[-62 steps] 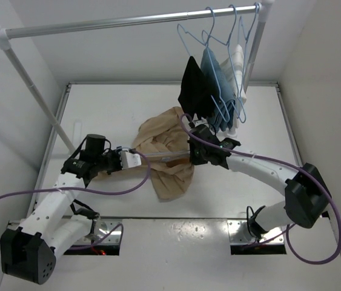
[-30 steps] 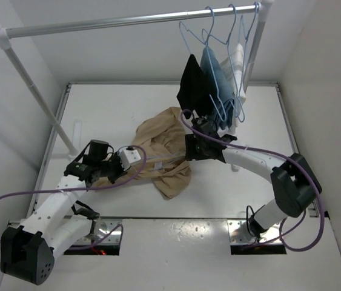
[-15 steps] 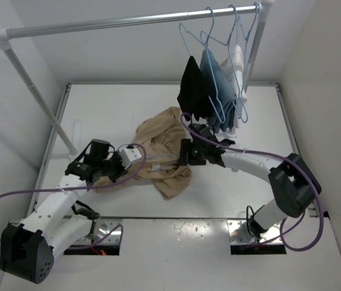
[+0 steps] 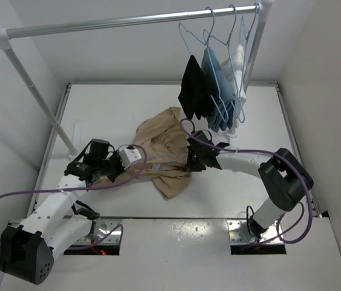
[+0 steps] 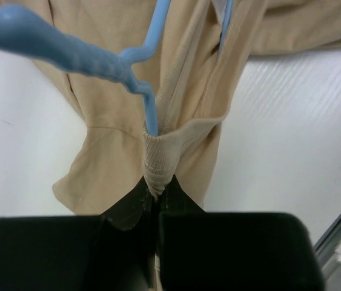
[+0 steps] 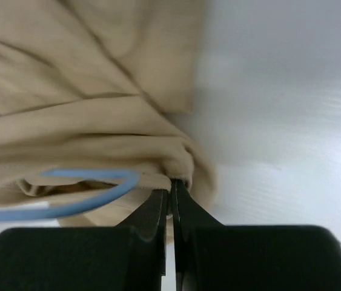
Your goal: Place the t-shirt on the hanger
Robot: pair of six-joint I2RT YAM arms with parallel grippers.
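Observation:
The tan t-shirt [image 4: 165, 140] lies crumpled on the white table between the two arms. My left gripper [image 4: 137, 159] is shut on its ribbed collar [image 5: 158, 154], seen close up in the left wrist view with the fingertips [image 5: 155, 193] pinching the rib. The light-blue wire hanger [image 5: 151, 106] runs inside the neck opening, its wire passing through the collar. My right gripper [image 4: 189, 160] sits at the shirt's right edge, and its jaws [image 6: 171, 189] are shut on a fold of the t-shirt [image 6: 85, 121]. The hanger [image 6: 79, 205] curves out of the fabric just left of those tips.
A clothes rail [image 4: 128, 23] spans the back on white poles [image 4: 37, 97]. At its right end hang a black garment [image 4: 192, 88], a blue garment [image 4: 214, 76] and a white garment [image 4: 238, 60] on blue wire hangers, just behind my right arm.
My right gripper has come down at the shirt's right edge and is shut on a fold. The left gripper keeps its hold, hardly moved.

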